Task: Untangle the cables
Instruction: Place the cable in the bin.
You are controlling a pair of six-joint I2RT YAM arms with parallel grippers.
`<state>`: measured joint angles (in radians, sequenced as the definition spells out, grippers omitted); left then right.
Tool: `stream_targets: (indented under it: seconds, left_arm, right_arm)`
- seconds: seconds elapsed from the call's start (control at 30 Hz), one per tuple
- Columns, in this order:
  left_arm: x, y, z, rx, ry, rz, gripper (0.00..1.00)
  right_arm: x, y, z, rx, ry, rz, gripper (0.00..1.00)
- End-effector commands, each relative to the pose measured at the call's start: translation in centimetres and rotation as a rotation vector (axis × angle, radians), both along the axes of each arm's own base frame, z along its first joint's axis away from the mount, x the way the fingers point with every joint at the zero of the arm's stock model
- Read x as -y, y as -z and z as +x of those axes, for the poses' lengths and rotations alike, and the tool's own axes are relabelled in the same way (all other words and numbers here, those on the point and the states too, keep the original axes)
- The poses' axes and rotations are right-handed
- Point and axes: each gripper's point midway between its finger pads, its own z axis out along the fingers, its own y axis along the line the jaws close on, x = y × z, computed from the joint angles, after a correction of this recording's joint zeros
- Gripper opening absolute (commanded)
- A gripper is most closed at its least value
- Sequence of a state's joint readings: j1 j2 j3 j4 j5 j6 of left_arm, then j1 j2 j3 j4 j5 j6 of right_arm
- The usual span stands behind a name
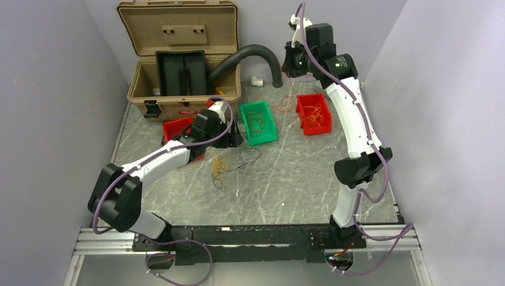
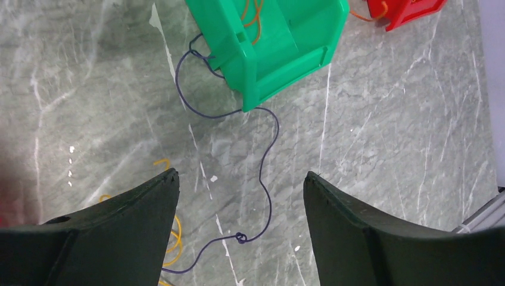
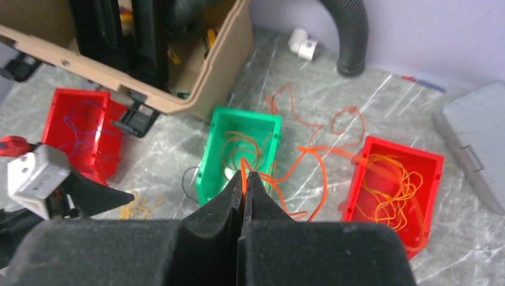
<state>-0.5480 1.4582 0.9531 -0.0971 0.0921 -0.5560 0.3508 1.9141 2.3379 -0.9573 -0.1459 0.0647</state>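
My right gripper (image 3: 245,174) is shut on an orange cable (image 3: 309,179). This cable loops down over the green bin (image 3: 208,173) and toward the right red bin (image 3: 438,164), which holds yellow-orange cables. In the top view that gripper (image 1: 292,64) hangs high at the back. My left gripper (image 2: 241,176) is open and empty, low over the table. Under it lies a thin dark cable (image 2: 268,179) with a small knot (image 2: 241,238), running to the green bin (image 2: 286,59). Yellow cables (image 2: 174,238) lie by the left finger. The loose tangle (image 1: 219,168) lies in front of the left gripper (image 1: 231,132).
An open tan case (image 1: 178,59) and a fat black hose (image 1: 256,52) stand at the back. A second red bin (image 1: 174,126) sits by the left wrist. A grey box (image 3: 470,143) lies at the right. White walls close in both sides.
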Motion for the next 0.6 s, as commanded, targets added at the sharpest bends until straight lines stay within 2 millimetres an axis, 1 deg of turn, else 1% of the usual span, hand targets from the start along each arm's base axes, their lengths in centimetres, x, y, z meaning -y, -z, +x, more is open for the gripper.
stream_targets:
  seconds: [0.0,0.13,0.23,0.3,0.37,0.43,0.47,0.57]
  left_arm:
    - [0.2,-2.2,1.8,0.064,0.006,0.015,0.79]
    - [0.1,-2.6,2.2,0.076,-0.001,0.012,0.79]
    - [-0.3,-2.9,2.1,0.091,-0.012,0.01,0.79]
    - [-0.5,-3.0,2.0,0.097,-0.018,0.012,0.79]
    - [-0.8,-3.0,1.8,0.101,-0.026,0.013,0.79]
    - [-1.1,-3.2,1.7,0.104,-0.032,0.013,0.79]
    - [-1.2,-3.2,1.6,0.107,-0.036,0.015,0.79]
    - [-1.5,-3.4,1.4,0.109,-0.039,0.018,0.79]
  right_arm:
    - [0.7,-6.1,-2.0,0.11,0.028,0.064,0.0]
    - [-0.1,-10.2,-2.6,0.221,-0.011,0.145,0.0]
    - [-1.2,-12.6,-3.2,0.277,-0.062,0.216,0.0]
    - [-2.1,-13.7,-3.6,0.3,-0.105,0.265,0.0]
    - [-2.9,-14.1,-3.8,0.31,-0.139,0.293,0.0]
    - [-3.8,-13.8,-3.6,0.303,-0.162,0.304,0.0]
    - [-4.2,-13.3,-3.3,0.293,-0.168,0.305,0.0]
    - [-5.2,-10.8,-2.0,0.248,-0.174,0.294,0.0]
